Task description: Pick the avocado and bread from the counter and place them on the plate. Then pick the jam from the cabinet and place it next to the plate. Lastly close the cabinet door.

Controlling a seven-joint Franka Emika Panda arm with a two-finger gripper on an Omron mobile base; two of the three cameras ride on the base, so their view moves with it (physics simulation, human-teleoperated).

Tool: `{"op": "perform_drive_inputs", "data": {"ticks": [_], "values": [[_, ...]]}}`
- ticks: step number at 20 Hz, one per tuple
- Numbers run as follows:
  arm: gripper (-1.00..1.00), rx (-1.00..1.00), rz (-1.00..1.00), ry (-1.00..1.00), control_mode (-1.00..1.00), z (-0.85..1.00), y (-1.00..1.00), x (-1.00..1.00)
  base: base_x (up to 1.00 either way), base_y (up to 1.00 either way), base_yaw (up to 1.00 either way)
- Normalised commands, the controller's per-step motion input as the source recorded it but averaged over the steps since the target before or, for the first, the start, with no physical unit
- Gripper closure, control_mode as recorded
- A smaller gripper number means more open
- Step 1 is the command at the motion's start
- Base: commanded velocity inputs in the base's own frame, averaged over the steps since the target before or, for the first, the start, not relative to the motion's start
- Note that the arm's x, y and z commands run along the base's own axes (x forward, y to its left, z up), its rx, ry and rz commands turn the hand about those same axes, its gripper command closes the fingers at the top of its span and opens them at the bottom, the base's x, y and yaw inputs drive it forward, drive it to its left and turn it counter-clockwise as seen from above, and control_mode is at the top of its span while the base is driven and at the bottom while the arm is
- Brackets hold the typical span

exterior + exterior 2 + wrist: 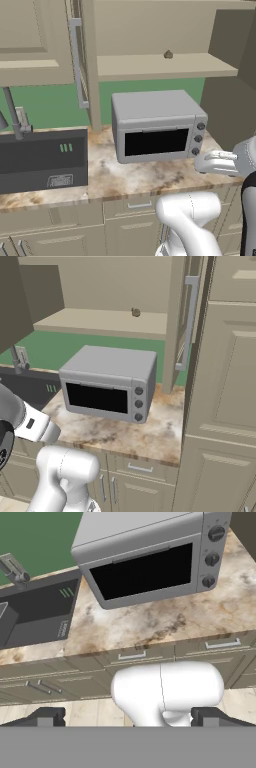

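Note:
The jam (pixel 168 54) (pixel 135 312) is a tiny brown lump standing on the shelf of the open cabinet (pixel 165 67) (pixel 100 321). The cabinet door (pixel 90 65) (pixel 176 321) stands swung out, seen edge-on, with its long silver handle (pixel 75 62) (pixel 188 321). Below lies the marbled counter (pixel 150 177) (pixel 150 438) (pixel 165 619). My gripper (pixel 129 719) is open, its fingertips (pixel 50 717) wide apart with nothing between them, held back from the counter's front edge and raised higher than the countertop. The avocado, bread and plate are out of view.
A grey microwave (pixel 157 125) (pixel 107 383) (pixel 150 557) stands on the counter under the cabinet. A dark sink (pixel 42 160) (pixel 35 612) with a faucet (pixel 15 117) lies to its left. Drawers (pixel 130 659) run below the edge. A tall beige cabinet (pixel 225 381) borders the right.

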Motion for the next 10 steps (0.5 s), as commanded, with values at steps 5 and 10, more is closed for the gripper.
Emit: {"op": "perform_drive_inputs", "data": {"ticks": [5, 10], "values": [[-1.0, 0.0, 0.0, 0.0, 1.0, 0.0, 0.0, 0.0, 0.19, -0.21, 0.0], [-1.0, 0.0, 0.0, 0.0, -1.0, 0.0, -0.2, 0.05, 0.0, 0.0, 0.0]]}}
